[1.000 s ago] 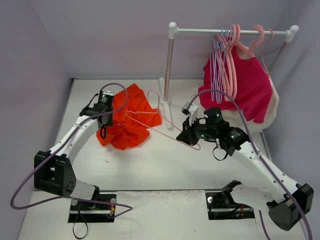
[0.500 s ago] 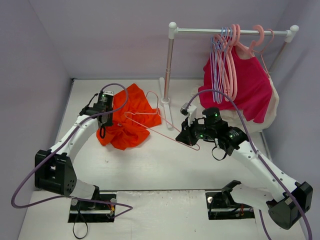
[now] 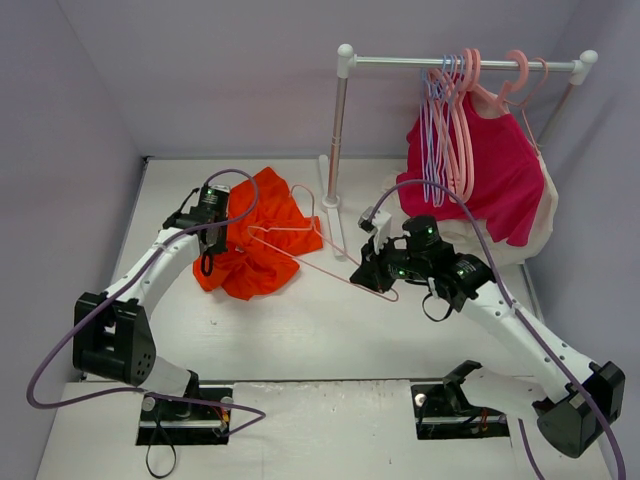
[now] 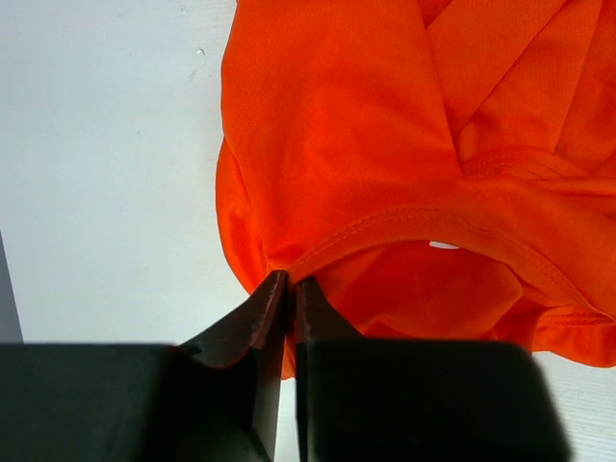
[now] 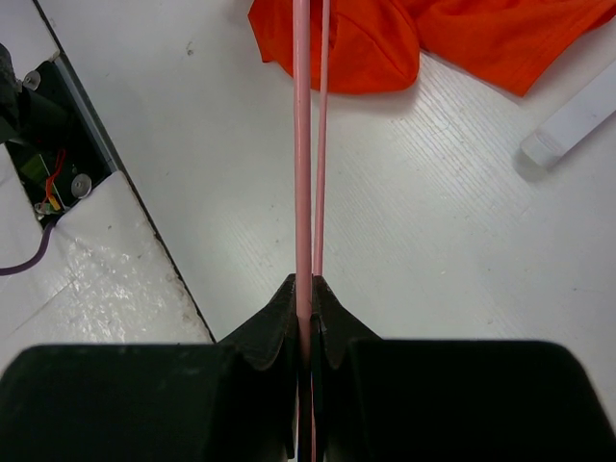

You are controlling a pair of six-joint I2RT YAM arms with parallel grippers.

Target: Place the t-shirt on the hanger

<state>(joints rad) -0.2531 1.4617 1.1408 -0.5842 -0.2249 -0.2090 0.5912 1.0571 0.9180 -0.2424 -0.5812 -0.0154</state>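
Between the closed left jaws lies the neckline hem of the bright orange cloth t-shirt (image 4: 337, 125); the right jaws clamp the thin pale pink plastic hanger (image 5: 302, 144), which extends straight ahead.

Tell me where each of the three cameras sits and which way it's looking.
Top external: above and behind the arms, looking down at the table; both arms and bases show.
Left wrist: on the left arm, looking along the left gripper, shut on the t-shirt neck hem.
Right wrist: on the right arm, looking along the right gripper, shut on the hanger, toward the t-shirt.
Shared: the t-shirt appears in all three; top external and right wrist both show the hanger.
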